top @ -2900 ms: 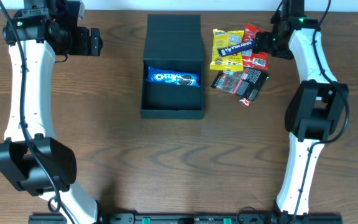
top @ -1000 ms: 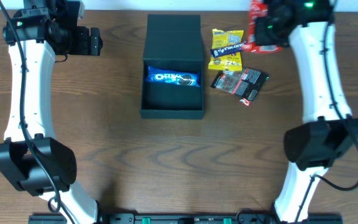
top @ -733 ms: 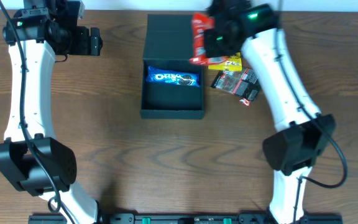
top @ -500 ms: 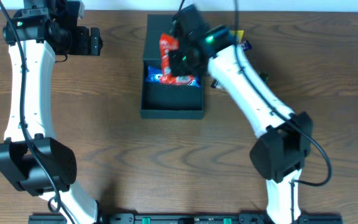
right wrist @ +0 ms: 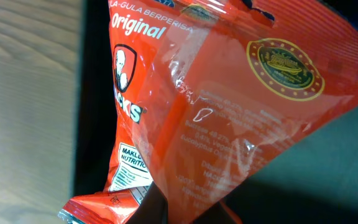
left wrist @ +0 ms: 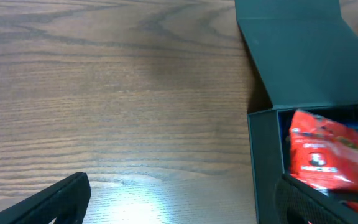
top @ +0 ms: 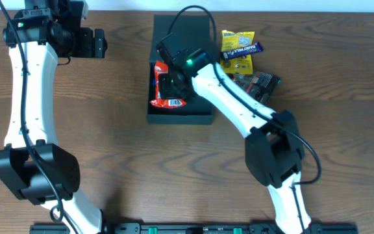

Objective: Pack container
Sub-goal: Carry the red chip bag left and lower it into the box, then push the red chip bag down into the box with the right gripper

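At the far middle of the desk (top: 109, 162), container (top: 182, 29) open with flap laid back, red packet (top: 166, 88) inside it clamped in the right jaws, "Original" print legible only at the right wrist, left jaws wide apart well to the left, dark packet (top: 265, 81) shown only overhead.

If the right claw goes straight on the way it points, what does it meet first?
Likely the inside of the container: the right claw points down into it, its gripped red packet leading. Depth is unclear.

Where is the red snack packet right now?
Overhead, the red packet is inside the open dark container, near its left wall, gripped by the right gripper, with the yellow packet further right.
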`<action>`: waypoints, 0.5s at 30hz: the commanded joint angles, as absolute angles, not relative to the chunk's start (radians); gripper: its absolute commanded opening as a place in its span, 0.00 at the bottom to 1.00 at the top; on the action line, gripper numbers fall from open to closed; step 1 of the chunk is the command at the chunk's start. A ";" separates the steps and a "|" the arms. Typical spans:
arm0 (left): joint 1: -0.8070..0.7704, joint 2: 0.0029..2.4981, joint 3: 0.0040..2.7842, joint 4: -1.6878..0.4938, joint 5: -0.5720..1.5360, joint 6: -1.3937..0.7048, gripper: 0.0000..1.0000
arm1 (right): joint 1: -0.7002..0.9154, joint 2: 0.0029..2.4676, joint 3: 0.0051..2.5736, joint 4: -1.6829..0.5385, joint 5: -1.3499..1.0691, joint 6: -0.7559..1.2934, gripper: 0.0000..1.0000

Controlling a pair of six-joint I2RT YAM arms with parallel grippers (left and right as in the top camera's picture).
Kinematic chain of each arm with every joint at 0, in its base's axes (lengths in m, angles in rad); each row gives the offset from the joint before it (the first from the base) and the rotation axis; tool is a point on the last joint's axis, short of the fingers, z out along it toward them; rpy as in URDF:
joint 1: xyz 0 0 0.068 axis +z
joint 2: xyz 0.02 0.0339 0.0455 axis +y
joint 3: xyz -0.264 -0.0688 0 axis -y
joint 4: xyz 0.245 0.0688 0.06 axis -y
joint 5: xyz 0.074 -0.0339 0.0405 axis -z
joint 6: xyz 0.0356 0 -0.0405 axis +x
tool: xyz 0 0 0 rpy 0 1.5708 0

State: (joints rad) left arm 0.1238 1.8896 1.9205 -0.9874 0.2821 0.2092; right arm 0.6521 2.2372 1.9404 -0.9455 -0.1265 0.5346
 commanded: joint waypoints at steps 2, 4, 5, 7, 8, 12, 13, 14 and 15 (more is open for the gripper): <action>0.133 1.896 1.920 -0.991 0.285 0.201 0.95 | 0.661 2.275 1.942 -0.942 -0.101 0.533 0.01; 0.133 1.896 1.920 -0.991 0.285 0.201 0.95 | 0.662 2.288 1.942 -0.941 -0.102 0.517 0.01; 0.133 1.896 1.920 -0.991 0.285 0.201 0.95 | 0.663 2.292 1.942 -0.941 -0.102 0.514 0.01; 0.133 1.896 1.920 -0.990 0.285 0.201 0.95 | 0.664 2.299 1.942 -0.935 -0.107 0.492 0.01; 0.133 1.896 1.920 -0.990 0.285 0.201 0.95 | 0.665 2.300 1.942 -0.931 -0.112 0.484 0.01; 0.133 1.896 1.920 -0.990 0.285 0.201 0.95 | 0.674 2.300 1.942 -0.922 -0.166 0.455 0.01; 0.133 1.896 1.920 -0.990 0.285 0.201 0.95 | 0.676 2.302 1.942 -0.924 -0.165 0.455 0.01; 0.133 1.896 1.920 -0.990 0.285 0.201 0.95 | 0.677 2.303 1.942 -0.924 -0.166 0.455 0.01; 0.133 1.896 1.920 -0.990 0.285 0.201 0.95 | 0.678 2.305 1.942 -0.925 -0.166 0.455 0.01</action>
